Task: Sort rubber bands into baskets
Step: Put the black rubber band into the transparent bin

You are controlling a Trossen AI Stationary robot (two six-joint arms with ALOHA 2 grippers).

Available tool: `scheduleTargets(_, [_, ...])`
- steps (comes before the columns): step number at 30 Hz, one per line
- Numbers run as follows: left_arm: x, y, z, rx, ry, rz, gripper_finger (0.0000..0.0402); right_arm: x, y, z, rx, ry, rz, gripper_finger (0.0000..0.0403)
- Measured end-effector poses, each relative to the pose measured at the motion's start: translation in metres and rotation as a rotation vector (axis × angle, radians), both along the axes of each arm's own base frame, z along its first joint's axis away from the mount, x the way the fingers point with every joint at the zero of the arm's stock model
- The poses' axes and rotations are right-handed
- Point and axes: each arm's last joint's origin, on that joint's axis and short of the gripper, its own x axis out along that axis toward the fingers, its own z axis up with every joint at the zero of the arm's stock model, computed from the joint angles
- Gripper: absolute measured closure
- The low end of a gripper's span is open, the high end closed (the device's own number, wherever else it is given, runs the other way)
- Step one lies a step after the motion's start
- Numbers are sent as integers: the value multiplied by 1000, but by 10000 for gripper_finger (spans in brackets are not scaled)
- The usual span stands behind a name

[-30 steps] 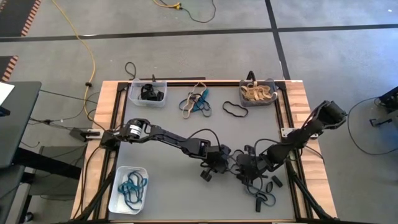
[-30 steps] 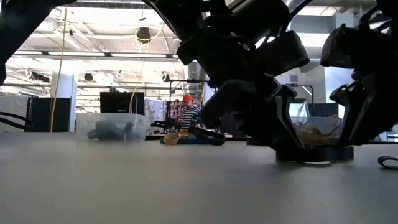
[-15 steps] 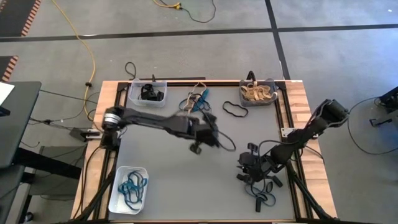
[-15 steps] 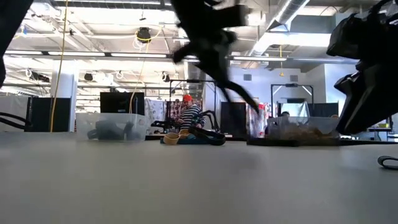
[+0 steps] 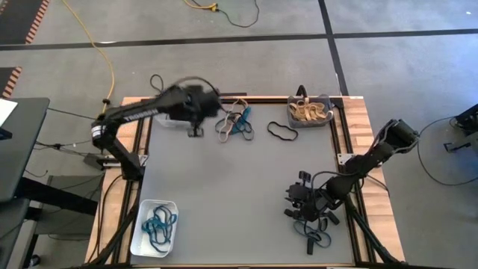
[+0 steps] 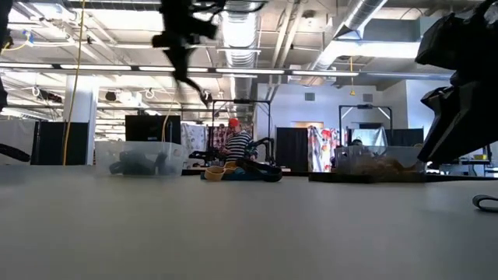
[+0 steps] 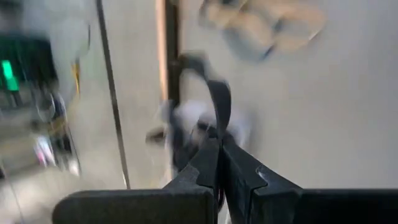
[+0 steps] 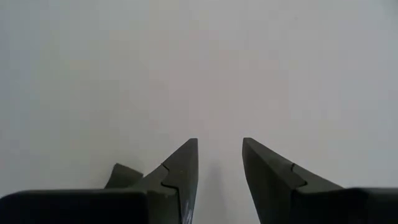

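High view: grey table (image 5: 224,194) carries three baskets: white basket (image 5: 154,227) near-left with teal bands, dark grey basket (image 5: 310,112) far-right with tan bands, clear basket (image 5: 173,114) far-left with black ones. Left gripper (image 5: 196,112), blurred, hangs just beside the clear basket, fingers pinched on a black rubber band (image 7: 214,99) looping out ahead. Right gripper (image 5: 299,200) sits low near-right beside loose bands (image 5: 317,228), fingers parted, empty. Mixed pile (image 5: 234,123) lies between the far baskets. My judgement: centre over the clear basket before releasing, so the loop cannot catch the rim.
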Motion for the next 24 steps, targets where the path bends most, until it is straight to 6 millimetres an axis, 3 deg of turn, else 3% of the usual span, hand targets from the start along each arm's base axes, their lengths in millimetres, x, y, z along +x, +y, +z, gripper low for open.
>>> scheduleTargets(4, [-33, 31, 5, -17, 34, 159, 401, -2, 3, 0, -5, -12, 4, 250])
scheduleTargets(8, [-62, 58, -3, -83, 83, 325, 402, -4, 6, 0, 1, -17, 7, 250])
scheduleTargets(15, [-97, 88, -49, -180, 186, 486, 401, -5, 8, 1, -5, -27, 5, 250])
scheduleTargets(20, [-116, 94, -87, -241, 258, 518, 401, -5, 7, 1, -9, -31, 1, 250])
scheduleTargets(24, [-123, 96, -106, -268, 263, 519, 401, -5, 6, 1, -10, -31, -4, 250])
